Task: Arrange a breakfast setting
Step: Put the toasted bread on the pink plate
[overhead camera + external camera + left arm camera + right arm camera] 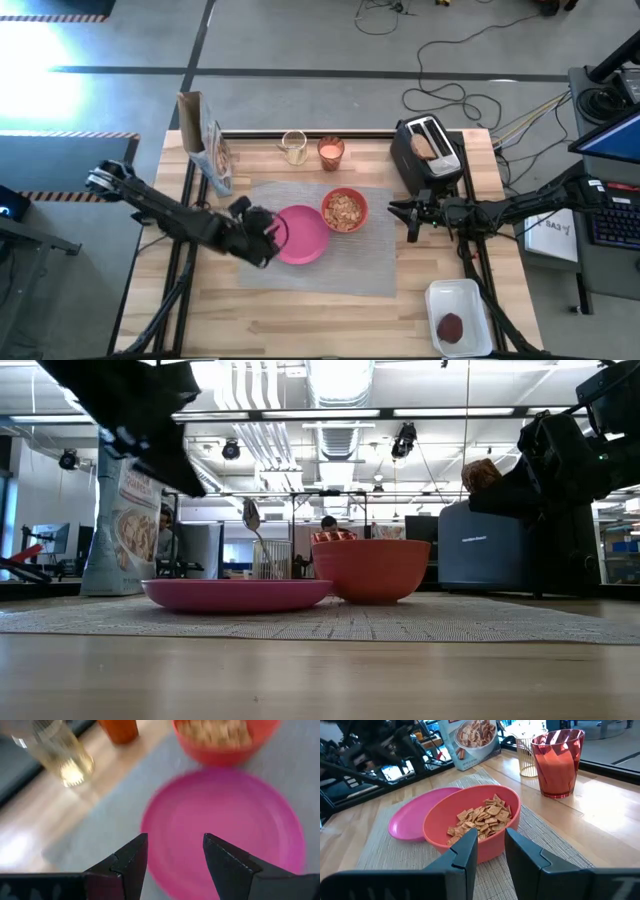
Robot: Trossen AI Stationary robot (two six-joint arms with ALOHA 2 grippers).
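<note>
A grey woven placemat [350, 265] lies mid-table. On it rest a pink plate [305, 238] and a red bowl [345, 210] of cereal squares. My left gripper [175, 840] hovers open over the plate's left part [220, 820], with nothing between its fingers. My right gripper [491, 837] waits open and empty at the mat's right edge [405, 215], pointing at the bowl [475, 817]. A glass of orange drink [331, 152] stands behind the mat. A metal spoon [251, 517] stands in a clear glass [294, 148]. A toast slice [425, 146] sticks up from the toaster. A dark red patty [451, 326] lies in a white tray.
A cereal box [205, 145] stands at the far left of the table. The black toaster [428, 152] stands at the far right. The white tray [460, 318] sits at the near right corner. Bare wood shows along the near edge [300, 320].
</note>
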